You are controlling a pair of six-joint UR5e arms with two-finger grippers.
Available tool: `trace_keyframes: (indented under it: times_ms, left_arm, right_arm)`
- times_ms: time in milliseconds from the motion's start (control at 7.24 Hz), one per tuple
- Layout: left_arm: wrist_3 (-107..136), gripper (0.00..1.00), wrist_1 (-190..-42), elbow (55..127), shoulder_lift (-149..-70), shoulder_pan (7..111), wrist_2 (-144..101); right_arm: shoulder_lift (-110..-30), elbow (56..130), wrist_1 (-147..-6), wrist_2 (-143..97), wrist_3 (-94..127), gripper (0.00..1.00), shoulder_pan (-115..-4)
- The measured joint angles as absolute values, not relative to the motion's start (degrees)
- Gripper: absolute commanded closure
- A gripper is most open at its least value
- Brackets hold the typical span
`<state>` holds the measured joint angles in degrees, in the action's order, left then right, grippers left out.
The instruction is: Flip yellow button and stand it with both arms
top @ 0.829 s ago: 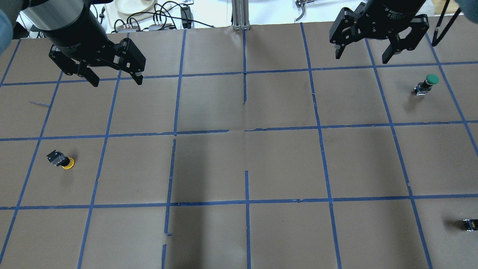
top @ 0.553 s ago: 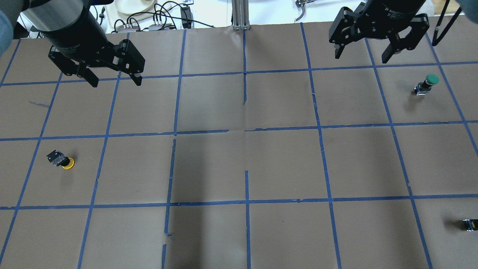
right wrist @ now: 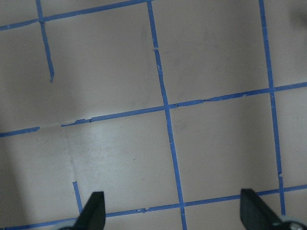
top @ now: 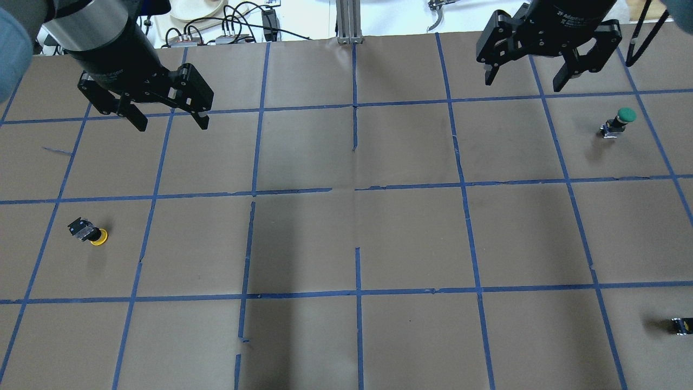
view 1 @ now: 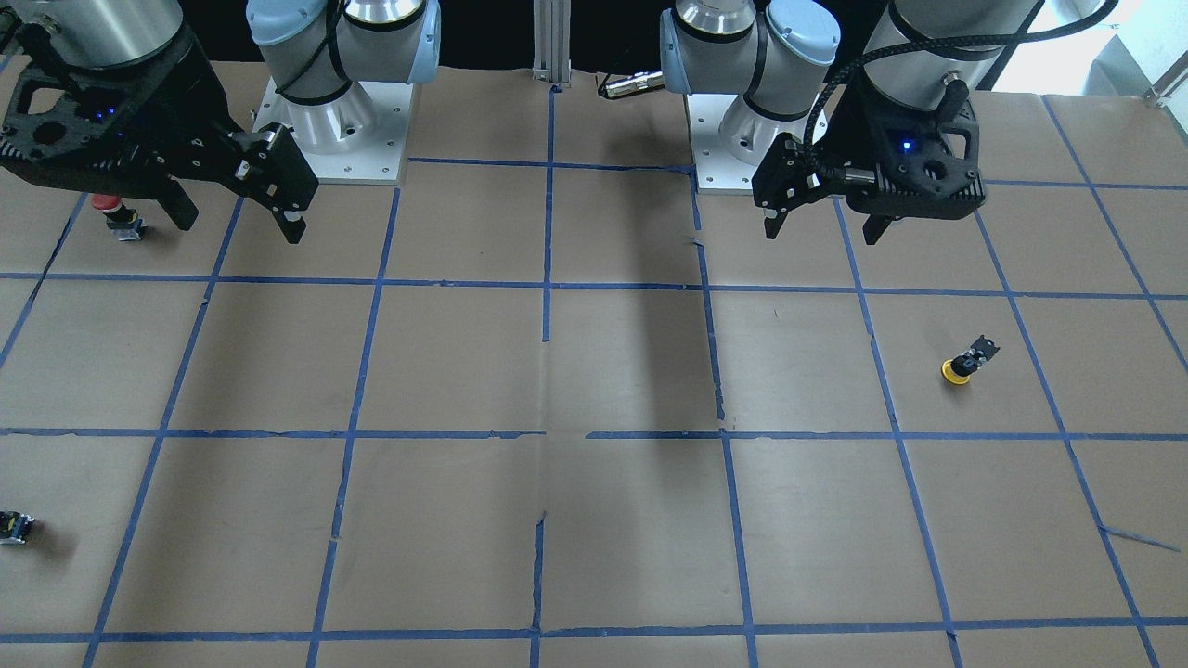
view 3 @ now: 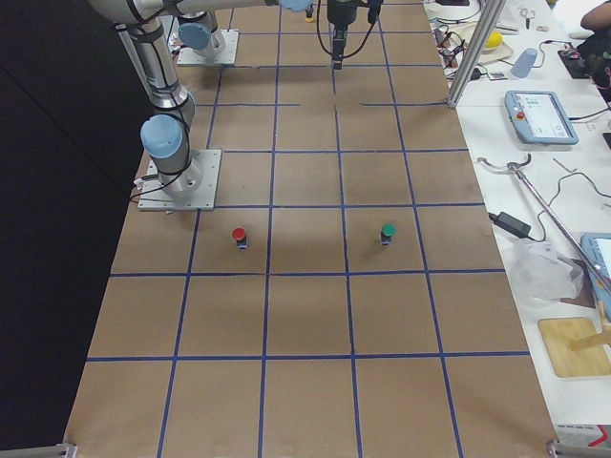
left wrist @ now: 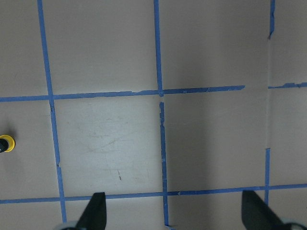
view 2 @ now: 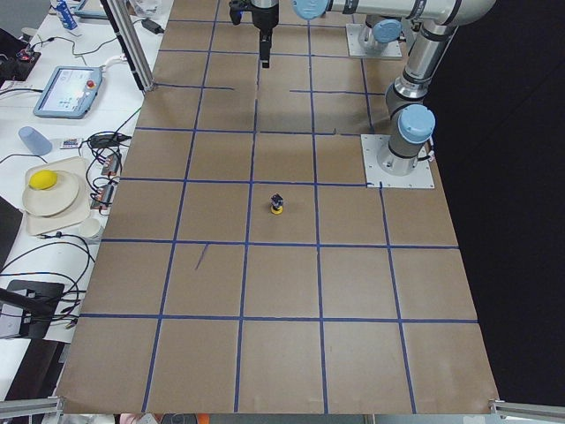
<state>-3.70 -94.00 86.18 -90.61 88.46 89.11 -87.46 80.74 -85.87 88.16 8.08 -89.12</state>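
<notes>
Plainly, nothing is gripped yet, so every hazard lies ahead. The left arm (top: 116,59) hangs above the surface (top: 346,244) with its jaws spread wide and empty. The yellow button (top: 89,233) is well apart from them. In the left wrist view it shows only at the picture's edge, outside the span of the jaws and beyond one finger (left wrist: 96,213). It appears to rest on its cap with the squarish base tipped upward, so it is a small thing balanced on a rounded rim. A finger landing off-centre would probably topple it or set it rolling instead of catching it. Closing on the round cap rather than the black body could squeeze it out sideways.

The right arm (top: 568,21) is far from the button, its jaws likewise wide open and holding nothing. The flip likely needs a hand-over. If the first jaws cover most of that short body, the second pair may find nowhere to bite, and the button could drop. The green-capped button (top: 621,120) stands near the right jaws, and a red-capped button (view 3: 239,236) sits close under that arm too. Either could be clipped or mistaken for the target. A small dark part (top: 681,325) lies well clear of the right jaws.
</notes>
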Motion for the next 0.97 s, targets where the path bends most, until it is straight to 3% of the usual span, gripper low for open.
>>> trace_keyframes:
  times_ms: [553, 967]
  left_arm:
    - [-8.79, 0.00, -93.11, 87.54, -90.75, 86.32, 89.29]
    - [-21.53, 0.00, -92.18, 90.99, -90.95, 75.80, 89.15]
  right_arm:
    - [-87.46, 80.77, -85.87, 88.15, 8.05, 0.00, -89.12]
    - [-87.53, 80.77, -85.87, 88.16, 8.08, 0.00, -89.19]
